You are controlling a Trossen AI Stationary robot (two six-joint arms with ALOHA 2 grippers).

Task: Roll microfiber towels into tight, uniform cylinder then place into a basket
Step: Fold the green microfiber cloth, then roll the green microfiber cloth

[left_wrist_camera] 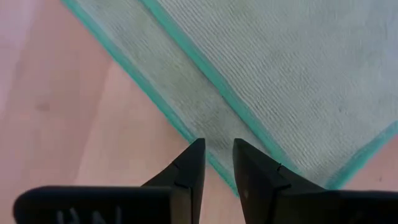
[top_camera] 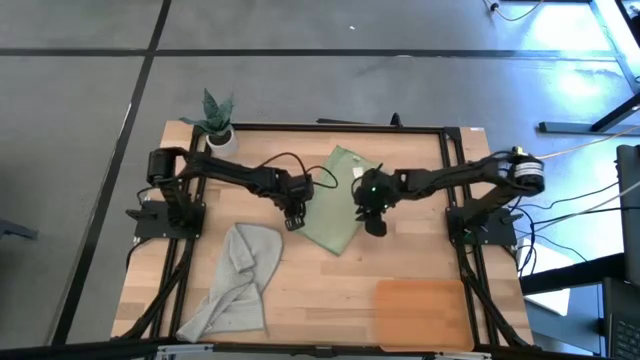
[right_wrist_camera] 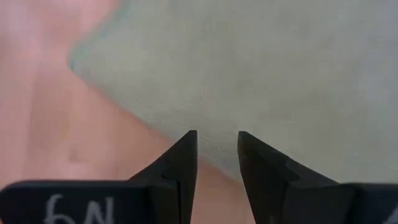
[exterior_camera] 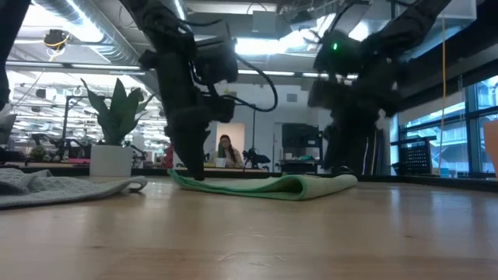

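In the high view the sage green towel (top_camera: 338, 200) lies folded near the centre of the table (top_camera: 320, 290), running from the upper middle down toward the centre, with a small white tag at its upper right. The left pincer (top_camera: 294, 222) sits at the towel's left edge, and in its wrist view the two dark fingers (left_wrist_camera: 186, 177) stand slightly apart with the teal hem of the towel (left_wrist_camera: 261, 74) in the narrow gap just ahead of them (whether they actually pinch the hem I cannot tell). The right pincer (top_camera: 375, 226) is at the towel's right edge; its fingers (right_wrist_camera: 180, 165) are also a little apart, hovering over the cloth's border with nothing visibly clamped. The light grey towel (top_camera: 235, 285) lies crumpled in the lower left of the frame, well apart from both arms. The basket (top_camera: 422, 312), a flat orange-brown tray, sits at the lower right, holding nothing. A small plant pot (top_camera: 219, 135) stands at the table's upper left corner. In the low view the green towel (exterior_camera: 264, 185) lies low on the table with a rounded fold toward its right.
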